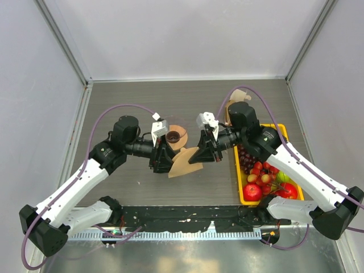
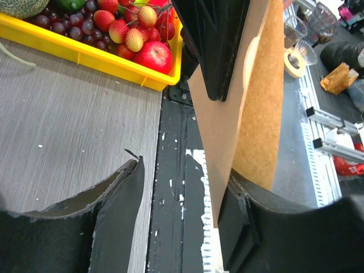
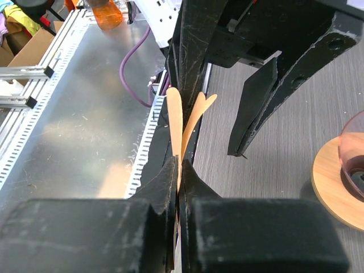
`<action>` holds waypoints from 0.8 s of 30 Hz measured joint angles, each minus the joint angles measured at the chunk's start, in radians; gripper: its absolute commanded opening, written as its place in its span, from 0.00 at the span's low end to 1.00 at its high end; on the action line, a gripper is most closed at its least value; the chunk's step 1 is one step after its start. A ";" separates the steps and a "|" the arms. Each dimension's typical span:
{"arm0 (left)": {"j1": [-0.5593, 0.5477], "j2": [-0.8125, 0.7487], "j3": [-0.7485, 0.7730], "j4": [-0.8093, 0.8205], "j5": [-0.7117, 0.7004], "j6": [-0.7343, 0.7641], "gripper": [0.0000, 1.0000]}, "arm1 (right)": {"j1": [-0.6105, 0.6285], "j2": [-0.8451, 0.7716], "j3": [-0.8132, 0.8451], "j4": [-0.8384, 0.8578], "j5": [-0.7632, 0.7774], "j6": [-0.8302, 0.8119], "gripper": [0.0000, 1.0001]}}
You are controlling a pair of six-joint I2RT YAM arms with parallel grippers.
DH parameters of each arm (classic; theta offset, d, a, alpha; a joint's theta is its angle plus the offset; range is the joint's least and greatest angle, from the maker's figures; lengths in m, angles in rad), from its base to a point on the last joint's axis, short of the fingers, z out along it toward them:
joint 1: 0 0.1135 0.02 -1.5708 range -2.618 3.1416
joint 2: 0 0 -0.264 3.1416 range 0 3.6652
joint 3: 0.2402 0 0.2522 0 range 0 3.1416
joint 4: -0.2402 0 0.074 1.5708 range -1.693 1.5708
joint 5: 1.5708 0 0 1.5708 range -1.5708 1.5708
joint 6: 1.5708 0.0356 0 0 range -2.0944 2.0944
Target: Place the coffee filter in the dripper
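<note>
- Coffee filter (image 1: 183, 164): held off the table (image 1: 131, 96) between the two grippers, on the side of the dripper (image 1: 172, 136) nearer the arm bases. It is not in the dripper.
- No readable writing on the filter, dripper or tray.
- Right gripper (image 1: 199, 154): jaws closed together on the filter. In the right wrist view the tan paper (image 3: 175, 114) is pinched between the two fingers (image 3: 162, 187), and its two layers are splayed apart above them.
- Left gripper (image 1: 166, 160): jaws part open. In the left wrist view (image 2: 182, 176) the filter (image 2: 222, 131) is seen lying against the inner face of one finger (image 2: 244, 222). The other finger (image 2: 122, 199) is well clear of it.
- Pose: both arms are bent inward from the outer sides and the grippers face each other at table centre. The left fingers are seen just beside the paper in the right wrist view.
- Dripper: upright on the table, just beyond the grippers. Its clear cone and round orange-brown collar (image 3: 330, 185) are seen at the edge of the right wrist view.
- Yellow tray (image 1: 259, 201): on the right of the table under the right arm, with red apples and dark grapes in it.
</note>
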 measured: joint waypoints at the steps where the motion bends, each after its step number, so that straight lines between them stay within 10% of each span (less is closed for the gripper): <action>1: 0.001 0.000 -0.002 0.005 0.000 -0.009 0.59 | -0.005 -0.002 -0.001 0.012 -0.002 0.011 0.05; 16: 0.040 0.001 -0.021 0.165 0.008 -0.183 0.38 | -0.032 -0.012 -0.049 0.203 -0.008 0.183 0.05; 24: 0.040 0.024 -0.026 0.287 0.045 -0.270 0.50 | -0.032 -0.012 -0.066 0.241 -0.009 0.214 0.05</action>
